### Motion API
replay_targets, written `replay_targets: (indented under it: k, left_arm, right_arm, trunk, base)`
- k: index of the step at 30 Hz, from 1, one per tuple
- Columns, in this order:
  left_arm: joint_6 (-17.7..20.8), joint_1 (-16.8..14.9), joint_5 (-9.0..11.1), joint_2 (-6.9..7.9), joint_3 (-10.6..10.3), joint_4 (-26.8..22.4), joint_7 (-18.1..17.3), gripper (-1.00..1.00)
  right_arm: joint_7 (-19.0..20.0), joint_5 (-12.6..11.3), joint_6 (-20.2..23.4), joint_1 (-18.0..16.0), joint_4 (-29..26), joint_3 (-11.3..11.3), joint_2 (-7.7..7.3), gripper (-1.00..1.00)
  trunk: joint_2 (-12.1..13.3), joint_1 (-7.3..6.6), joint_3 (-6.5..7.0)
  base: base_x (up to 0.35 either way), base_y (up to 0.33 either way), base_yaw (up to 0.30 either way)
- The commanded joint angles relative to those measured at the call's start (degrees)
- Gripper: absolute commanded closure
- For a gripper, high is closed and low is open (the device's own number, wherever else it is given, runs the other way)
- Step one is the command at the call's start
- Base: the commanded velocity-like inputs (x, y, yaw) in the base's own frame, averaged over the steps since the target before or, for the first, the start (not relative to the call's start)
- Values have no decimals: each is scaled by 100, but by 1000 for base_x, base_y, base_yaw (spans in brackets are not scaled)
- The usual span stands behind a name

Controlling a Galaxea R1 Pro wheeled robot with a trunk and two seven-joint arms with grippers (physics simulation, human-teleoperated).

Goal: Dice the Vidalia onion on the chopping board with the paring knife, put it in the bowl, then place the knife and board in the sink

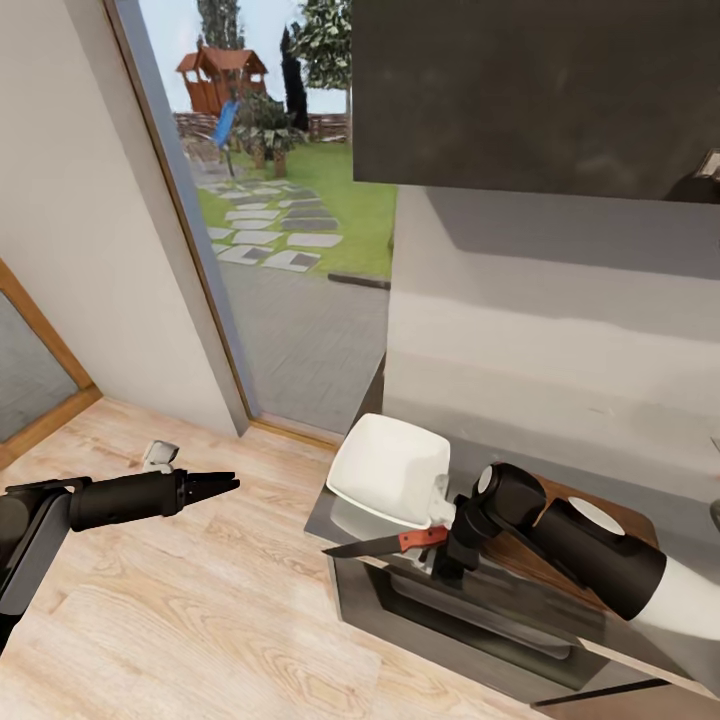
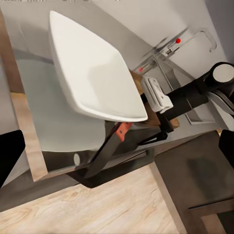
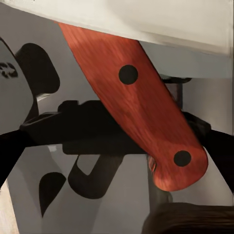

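At the left end of the grey brushed-metal countertop (image 1: 345, 515), the right gripper (image 1: 441, 540) holds its open fingers around the red-orange handle of the slim paring knife (image 1: 385, 544), whose dark blade juts out past the counter's edge (level, over the wood floor). Its black forearm slants across the brown wooden chopping board (image 1: 590, 525), beside the glossy white squarish bowl (image 1: 390, 470). Out over the floor, the left gripper (image 1: 225, 486) reaches forward, fingers spread wide apart.

The right arm covers most of the chopping board (image 1: 590, 505); the paring knife (image 3: 141, 112) blade is in plain view

Black cylindrical arms, white-capped joints, white sleeve.
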Motion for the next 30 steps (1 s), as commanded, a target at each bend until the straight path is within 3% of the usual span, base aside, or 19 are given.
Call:
replay_targets:
  k: [1,30]
  left_arm:
    - [33,-5,11,2,-1,-1,-7,-100]
    - [33,-6,11,2,5,-1,-7,-100]
  right_arm:
    - [38,94,8,-4,30,12,-3,100]
    - [40,94,8,-4,30,20,-3,100]
  trunk:
    - [-8,5,-3]
    - [-8,5,209]
  base:
    - [0,0,0]
    - [-11,5,0]
